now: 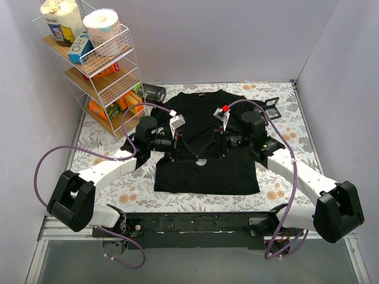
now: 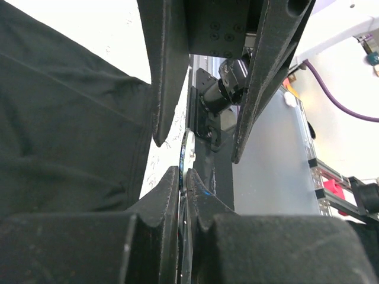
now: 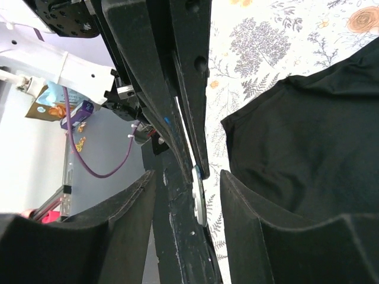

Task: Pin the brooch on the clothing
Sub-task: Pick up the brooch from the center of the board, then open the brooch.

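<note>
The left gripper's (image 2: pixel 183 184) own black fingers (image 2: pixel 148 228) fill the bottom of the left wrist view. They are pressed almost together, and only the brooch (image 2: pixel 185 152) sits in the thin slit between them. The brooch is seen edge-on there as a narrow silver rim, with its long line running up the picture along the fingers and its flat faces against the pads.

The right gripper (image 2: pixel 198 151) comes in from the top of that view. Its fingers are spread wide, one on each side of the brooch, and they hold nothing.

The right wrist view shows the same thing from the other side. The right gripper (image 3: pixel 188 177) gapes, and the left gripper's (image 3: pixel 194 163) narrow tips reach into the gap with the brooch (image 3: pixel 199 202) at their end, again edge-on.

From above, the left gripper (image 1: pixel 195 156) and the right gripper (image 1: pixel 205 155) meet tip to tip. The brooch (image 1: pixel 201 162) is a pale speck between them, over the lower middle of the black T-shirt (image 1: pixel 207 118). The brooch does not touch the cloth.

The shirt lies spread out with its neck toward the far edge and its hem toward the arm bases, on a flowered tablecloth (image 1: pixel 284 112).

A wire rack (image 1: pixel 133 56) stands at the far left. Paper rolls (image 1: pixel 102 26) and a carton are on its top tier, and orange packets are on the tiers below. A small black cylindrical container at the far left of the shirt and an open black box at the far right lie well apart from the grippers.
</note>
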You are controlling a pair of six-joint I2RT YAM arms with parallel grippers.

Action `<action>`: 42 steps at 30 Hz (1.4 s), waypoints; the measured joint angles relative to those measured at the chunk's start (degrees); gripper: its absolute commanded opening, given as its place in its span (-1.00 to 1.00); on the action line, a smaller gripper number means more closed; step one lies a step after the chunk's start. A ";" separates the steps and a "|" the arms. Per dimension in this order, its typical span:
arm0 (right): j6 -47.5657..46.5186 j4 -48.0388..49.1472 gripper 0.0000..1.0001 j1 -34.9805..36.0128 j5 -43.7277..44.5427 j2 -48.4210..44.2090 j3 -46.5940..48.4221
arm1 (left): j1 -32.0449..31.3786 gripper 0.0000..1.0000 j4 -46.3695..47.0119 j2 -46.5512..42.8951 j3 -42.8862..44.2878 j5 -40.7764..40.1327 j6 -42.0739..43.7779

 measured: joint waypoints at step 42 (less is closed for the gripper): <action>4.79 4.04 -0.97 -0.09 4.92 -3.17 -6.12 | 0.17 -1.00 1.22 -3.52 -1.20 -7.02 0.00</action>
